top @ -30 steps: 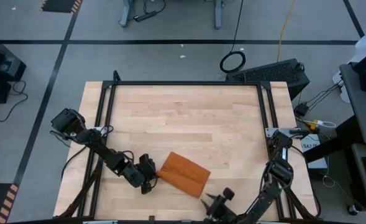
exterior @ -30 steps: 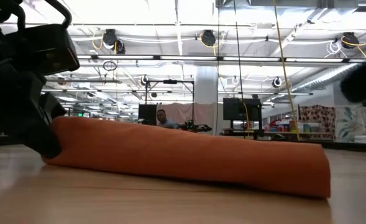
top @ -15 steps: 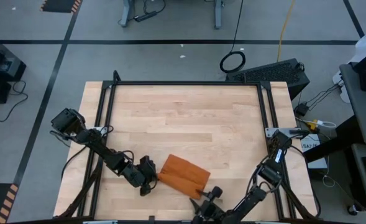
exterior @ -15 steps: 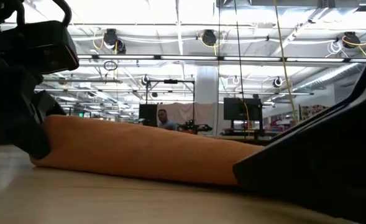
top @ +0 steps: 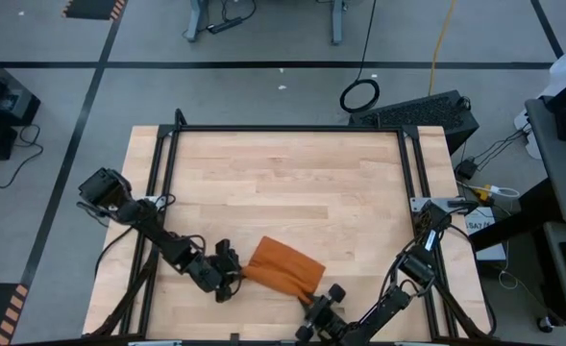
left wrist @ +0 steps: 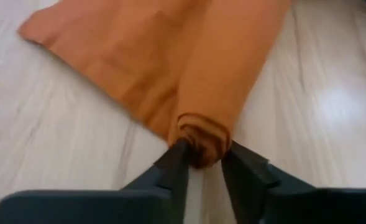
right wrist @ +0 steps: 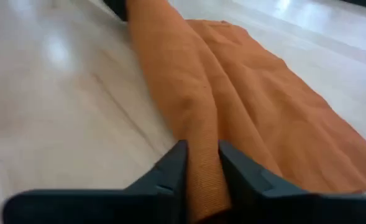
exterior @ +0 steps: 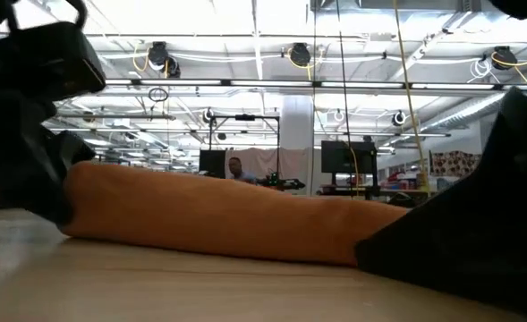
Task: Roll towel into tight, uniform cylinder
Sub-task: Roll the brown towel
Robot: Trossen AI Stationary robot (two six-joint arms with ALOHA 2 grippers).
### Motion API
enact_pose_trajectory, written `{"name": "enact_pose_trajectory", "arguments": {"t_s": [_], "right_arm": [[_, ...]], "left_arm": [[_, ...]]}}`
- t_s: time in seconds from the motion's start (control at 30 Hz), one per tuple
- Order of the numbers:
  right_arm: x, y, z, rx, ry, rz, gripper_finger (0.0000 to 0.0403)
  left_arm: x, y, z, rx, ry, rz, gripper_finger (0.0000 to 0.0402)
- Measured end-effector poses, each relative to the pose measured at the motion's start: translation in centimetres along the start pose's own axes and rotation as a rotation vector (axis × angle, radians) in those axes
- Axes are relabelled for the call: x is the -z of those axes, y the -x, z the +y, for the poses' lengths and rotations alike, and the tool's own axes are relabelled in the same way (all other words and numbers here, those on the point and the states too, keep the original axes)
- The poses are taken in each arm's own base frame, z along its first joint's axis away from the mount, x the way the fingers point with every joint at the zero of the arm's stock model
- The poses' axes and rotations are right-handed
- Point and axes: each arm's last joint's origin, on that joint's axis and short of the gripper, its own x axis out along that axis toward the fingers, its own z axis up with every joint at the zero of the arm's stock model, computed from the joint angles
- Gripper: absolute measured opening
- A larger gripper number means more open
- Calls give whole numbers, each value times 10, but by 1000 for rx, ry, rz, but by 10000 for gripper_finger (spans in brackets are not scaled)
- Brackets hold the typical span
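Towel (top: 283,267) is sitting partly rolled near the table's (top: 283,183) front edge. I'm pinching one roll end with my left gripper (left wrist: 202,163) and the other with my right gripper (right wrist: 200,167), trying to be turning both evenly so it's staying tight.

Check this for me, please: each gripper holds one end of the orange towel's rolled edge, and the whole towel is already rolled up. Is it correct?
Not quite. The left gripper and right gripper do each pinch one end of the towel roll, but both wrist views show a flat part lying unrolled beside the roll.
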Motion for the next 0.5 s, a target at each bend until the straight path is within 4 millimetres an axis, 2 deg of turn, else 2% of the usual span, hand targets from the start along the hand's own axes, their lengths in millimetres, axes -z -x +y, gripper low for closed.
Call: {"name": "enact_pose_trajectory", "arguments": {"t_s": [0.1, 0.23, 0.37, 0.5], "right_arm": [[1, 1, -1, 2, -45, 3, 41], [1, 1, -1, 3, -111, 7, 12], [1, 1, -1, 6, -160, 12, 13], [1, 2, -1, 6, -189, 15, 24]], "left_arm": [[2, 4, -2, 6, -57, 13, 136], [-2, 22, -4, 11, -94, 25, 186], [-7, 49, -8, 38, -123, 0, 219], [-4, 69, -28, 17, -308, -208, 232]]}}
